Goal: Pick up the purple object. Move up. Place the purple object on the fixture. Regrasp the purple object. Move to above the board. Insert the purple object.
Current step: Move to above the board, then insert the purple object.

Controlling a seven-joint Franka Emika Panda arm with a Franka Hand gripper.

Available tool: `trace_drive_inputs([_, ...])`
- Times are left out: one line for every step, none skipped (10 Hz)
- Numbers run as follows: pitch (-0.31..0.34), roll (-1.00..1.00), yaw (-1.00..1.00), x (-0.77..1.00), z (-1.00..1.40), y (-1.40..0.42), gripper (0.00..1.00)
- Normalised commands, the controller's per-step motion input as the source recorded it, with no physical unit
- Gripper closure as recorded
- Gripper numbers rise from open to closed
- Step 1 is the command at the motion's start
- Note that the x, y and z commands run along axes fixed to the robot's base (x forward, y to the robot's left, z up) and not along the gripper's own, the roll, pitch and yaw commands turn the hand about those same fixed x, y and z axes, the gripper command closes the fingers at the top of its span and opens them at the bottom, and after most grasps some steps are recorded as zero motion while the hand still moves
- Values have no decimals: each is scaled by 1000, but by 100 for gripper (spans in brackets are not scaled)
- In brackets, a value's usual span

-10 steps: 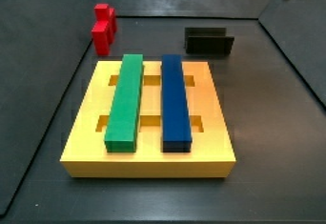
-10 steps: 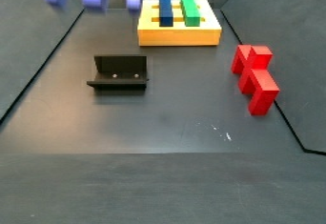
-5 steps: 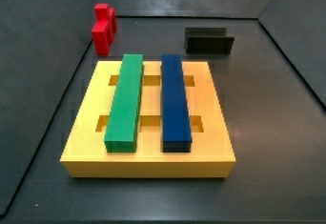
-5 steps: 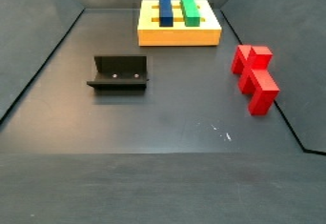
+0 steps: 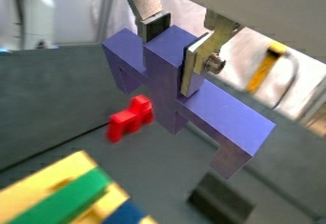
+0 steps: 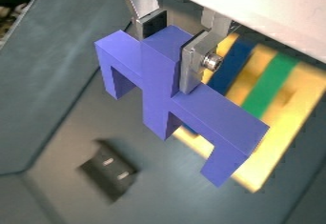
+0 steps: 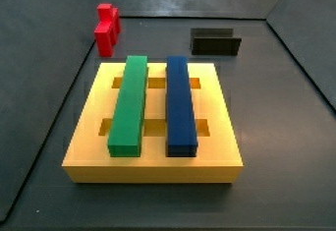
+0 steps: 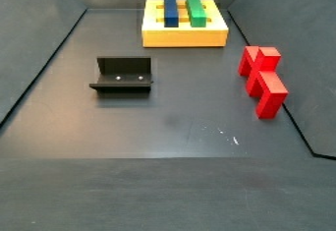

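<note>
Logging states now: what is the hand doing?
Hand: closed on the purple object, held high above the floor, seen only in both wrist views.

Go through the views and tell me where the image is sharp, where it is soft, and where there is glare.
In both wrist views the gripper and the purple object it clamps are fairly sharp, while the floor, the red block and the board behind are soft. In both side views everything is evenly sharp: board, fixture. A small pale glint marks the floor in a side view.
</note>
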Motion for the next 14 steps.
trace_drive_inputs([118, -1000, 104, -172, 41, -169, 100])
trace_drive_inputs([98, -1000, 106, -139, 43, -104, 100])
trace_drive_inputs([66, -1000, 105, -112, 9, -26, 100])
trace_drive_inputs([39, -976, 95, -87, 15, 7, 100])
trace_drive_inputs([8, -744, 63, -76, 4, 19, 100])
trace_drive_inputs([-20, -453, 29, -60, 0, 18, 100])
trace_drive_inputs([-23, -239, 14, -45, 3, 5, 100])
trace_drive_inputs([-59, -143, 0, 0, -154, -26, 100])
trace_drive_inputs([-79, -196, 17, 0, -243, -83, 100])
trace_drive_inputs([-100, -204, 3, 0, -271, -169, 100])
trace_drive_inputs([-90, -200, 23, 0, -320, -274, 100])
trace_drive_inputs([-129, -204, 57, 0, -371, -369, 100])
trace_drive_inputs([-170, -181, 77, -9, -469, -440, 100])
trace_drive_inputs([-209, -93, 66, 0, -597, -446, 100])
